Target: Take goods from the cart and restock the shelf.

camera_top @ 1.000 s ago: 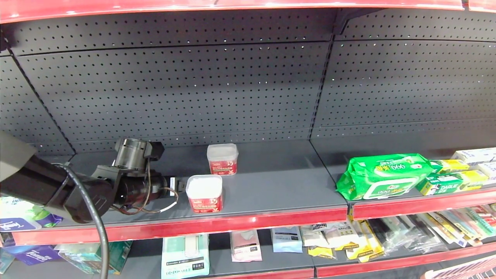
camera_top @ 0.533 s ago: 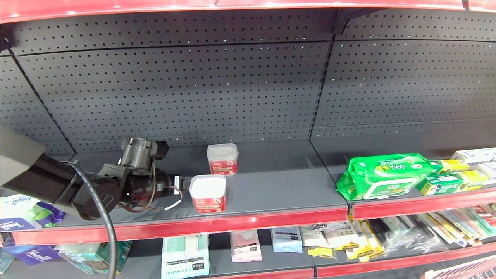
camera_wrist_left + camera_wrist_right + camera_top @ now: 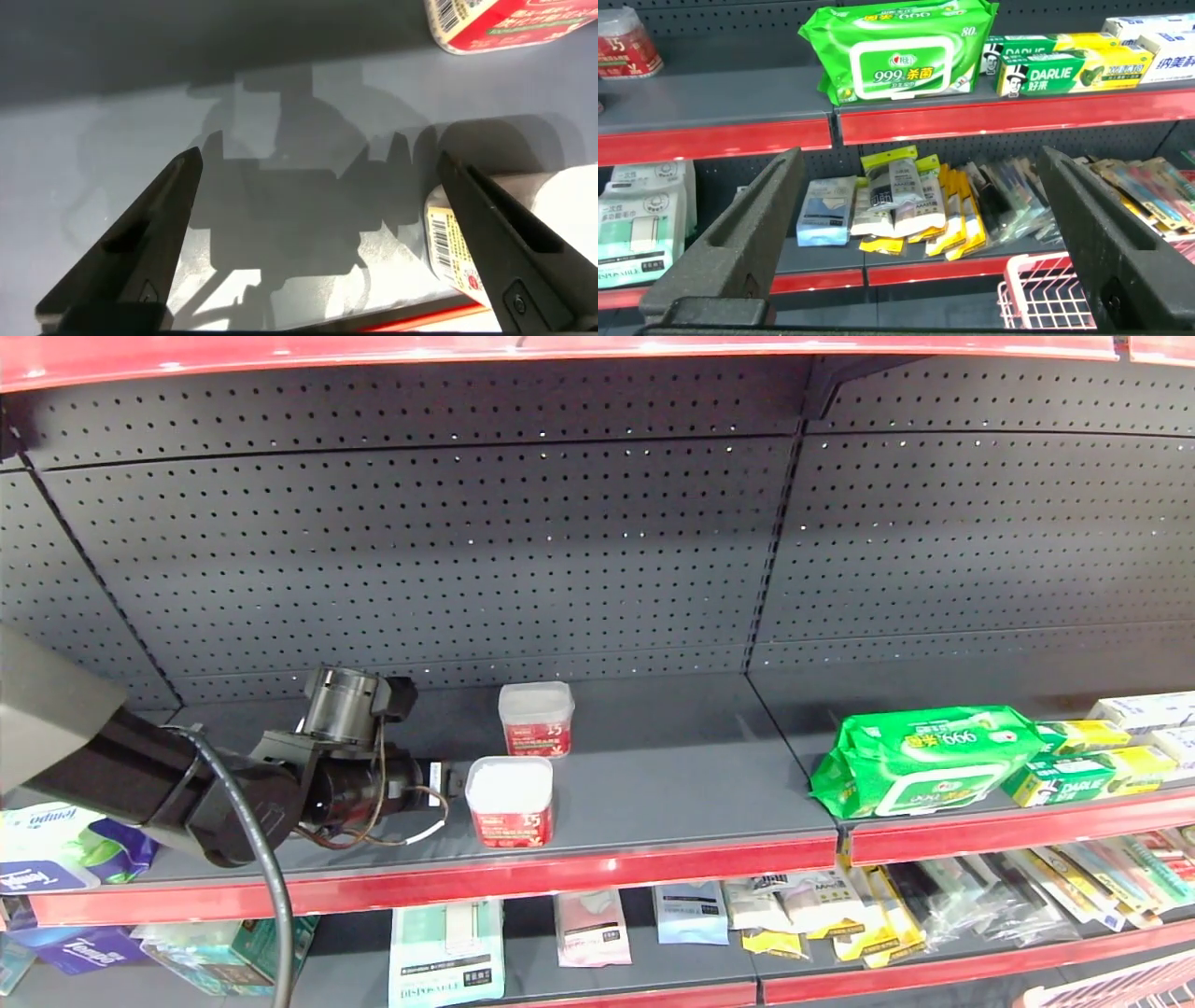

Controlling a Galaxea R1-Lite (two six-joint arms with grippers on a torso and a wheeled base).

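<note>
Compared with a second ago, the left arm has crept toward the middle of the head view along the shelf point(image 3: 672, 775), and the front tub point(image 3: 509, 800) has slid the same way with it, a bit further right of where it sat. The back tub point(image 3: 536, 719) hasn't budged, and neither has anything on the right half of the frame.

The left gripper point(image 3: 320, 163) is spread wide with only bare shelf between the fingers. The front tub point(image 3: 458, 252) sits right at one finger, on the outside, not pinched; I can't tell for sure whether they touch. In the head view the gripper's tip point(image 3: 456, 782) is tucked just behind that tub's left side.

Both tubs are red with white lids on, upright, so what's inside is anybody's guess. The front one is near the red lip of the shelf, lower middle of the frame, and the back one is behind it and slightly right.

On the right-hand bay there's a green wipes pack point(image 3: 924, 756) and the toothpaste boxes point(image 3: 1083, 770) just beside it. The lower shelf holds a spread of small packets point(image 3: 822, 905). Tissue packs point(image 3: 47, 859) are at the lower left edge.

The right gripper point(image 3: 922, 159) is spread open too, holding nothing, hanging in front of the lower shelves with a corner of the pink cart point(image 3: 1046, 289) below it.
</note>
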